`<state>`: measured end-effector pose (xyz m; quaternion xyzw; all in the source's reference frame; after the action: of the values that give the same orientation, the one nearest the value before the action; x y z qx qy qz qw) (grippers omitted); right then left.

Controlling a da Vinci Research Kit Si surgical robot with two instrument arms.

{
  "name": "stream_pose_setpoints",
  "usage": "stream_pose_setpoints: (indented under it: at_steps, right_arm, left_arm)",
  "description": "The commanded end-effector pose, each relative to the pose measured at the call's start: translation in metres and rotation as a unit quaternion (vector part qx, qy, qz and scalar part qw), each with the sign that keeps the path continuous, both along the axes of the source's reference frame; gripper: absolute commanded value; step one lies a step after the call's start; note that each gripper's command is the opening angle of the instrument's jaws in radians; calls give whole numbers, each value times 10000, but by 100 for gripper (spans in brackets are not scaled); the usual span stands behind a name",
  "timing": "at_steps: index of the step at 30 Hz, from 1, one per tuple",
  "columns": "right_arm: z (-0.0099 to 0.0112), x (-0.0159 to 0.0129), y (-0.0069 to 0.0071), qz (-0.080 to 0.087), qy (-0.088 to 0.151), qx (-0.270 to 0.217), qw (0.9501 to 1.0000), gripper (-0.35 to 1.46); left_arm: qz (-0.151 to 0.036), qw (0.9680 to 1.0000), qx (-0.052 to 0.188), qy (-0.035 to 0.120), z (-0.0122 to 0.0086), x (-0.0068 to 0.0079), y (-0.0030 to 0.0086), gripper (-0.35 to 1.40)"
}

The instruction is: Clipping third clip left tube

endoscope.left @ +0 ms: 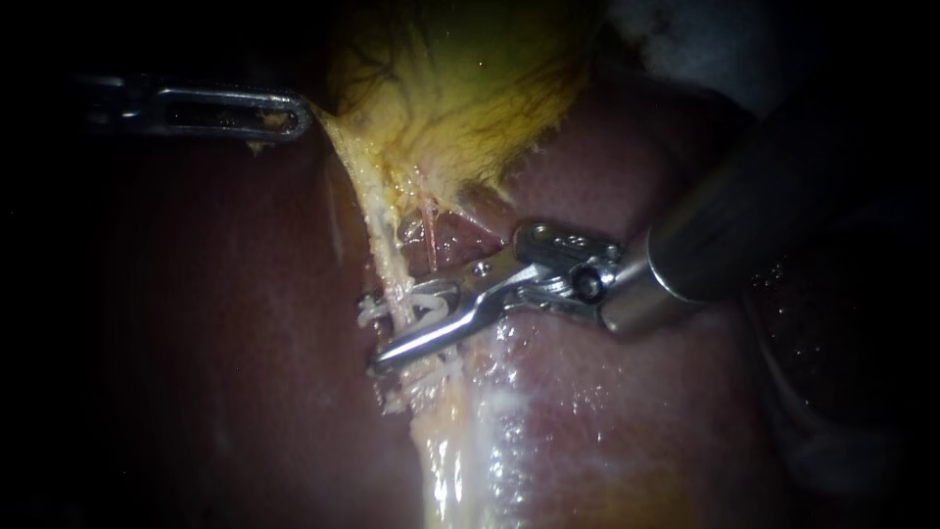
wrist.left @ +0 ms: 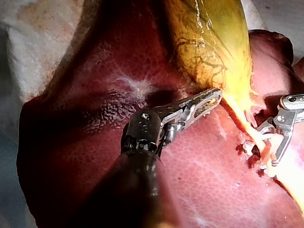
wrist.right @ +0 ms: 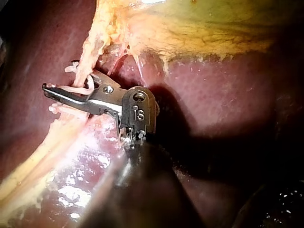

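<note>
The yellow gallbladder (endoscope.left: 460,88) narrows into a pale left tube (endoscope.left: 390,264) that runs down over the dark red liver (endoscope.left: 196,323). My left instrument (endoscope.left: 290,120) comes in high on the left, its jaws shut on the gallbladder's edge; the left wrist view shows this instrument (wrist.left: 209,100) against the yellow wall. My right instrument (endoscope.left: 406,321) reaches in from the right with its jaws straddling the tube, a white clip (endoscope.left: 437,310) held between them. The right wrist view shows the right instrument (wrist.right: 71,88) around the tube (wrist.right: 88,57). White clip ends (endoscope.left: 370,312) show beside the tube.
A thin reddish strand (endoscope.left: 429,230) runs beside the tube, just above my right instrument's jaws. Glistening pale tissue (endoscope.left: 460,441) continues below the clips. White gauze (wrist.left: 42,42) lies beyond the liver's edge in the left wrist view.
</note>
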<state>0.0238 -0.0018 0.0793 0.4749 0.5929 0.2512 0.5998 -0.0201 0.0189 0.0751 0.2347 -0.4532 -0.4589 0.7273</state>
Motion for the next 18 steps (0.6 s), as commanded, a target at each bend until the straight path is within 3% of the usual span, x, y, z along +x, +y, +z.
stream_pose_setpoints:
  at_steps: [1,3,6,18]
  right_arm:
    - [-1,2,1,47,77,57,9999,53]
    - [-5,4,3,145,225,178,9995,53]
    - [-13,8,7,288,163,241,9992,53]
    - [-60,17,34,425,100,404,9982,39]
  left_arm:
    - [1,10000,0,-1,0,0,0,-35]
    - [0,10000,0,0,0,0,0,-35]
    - [0,10000,0,0,0,0,0,-35]
    - [0,10000,0,0,0,0,0,-35]
